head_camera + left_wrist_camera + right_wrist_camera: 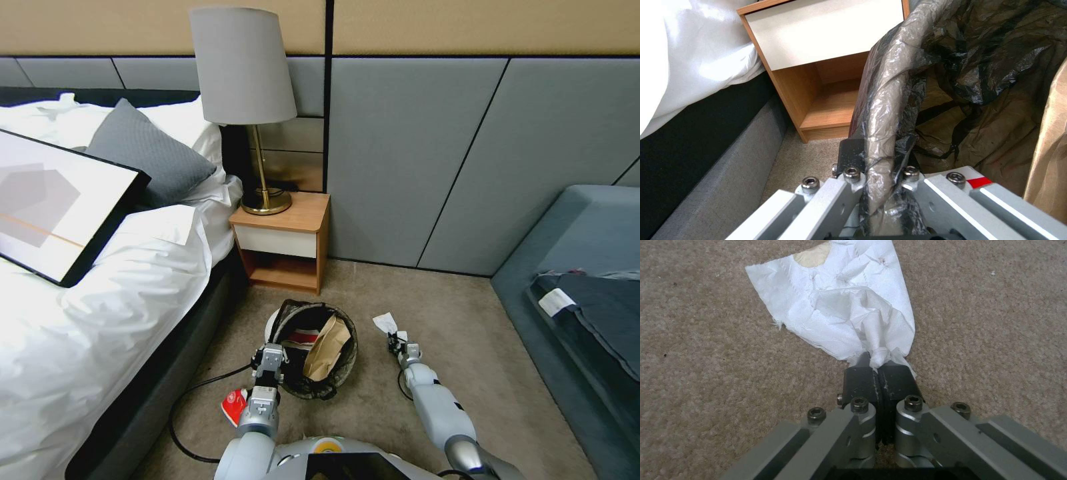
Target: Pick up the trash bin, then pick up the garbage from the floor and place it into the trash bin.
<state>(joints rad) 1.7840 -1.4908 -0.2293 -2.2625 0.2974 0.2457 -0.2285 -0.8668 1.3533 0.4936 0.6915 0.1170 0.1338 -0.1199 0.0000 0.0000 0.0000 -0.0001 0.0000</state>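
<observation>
White paper scrap (849, 303) is pinched by one corner in the right gripper (878, 368), its pads closed tight on it, low over the carpet (467, 347) just right of the trash bin (313, 350). The left gripper (878, 166) is clamped on the bin's bagged rim. Next comes a lift and a carry left over the rim. A brown paper bag (327, 347) already stands inside (it crowds the opening), and a red packet (235, 405) lies beside the left arm, near the bed's edge.

The trash bin (313, 357), black-lined, hung tilted above the carpet from the left gripper, holding a brown paper bag (327, 347); crumpled white tissue (844, 306) lay beside it, maybe slightly lifted.
</observation>
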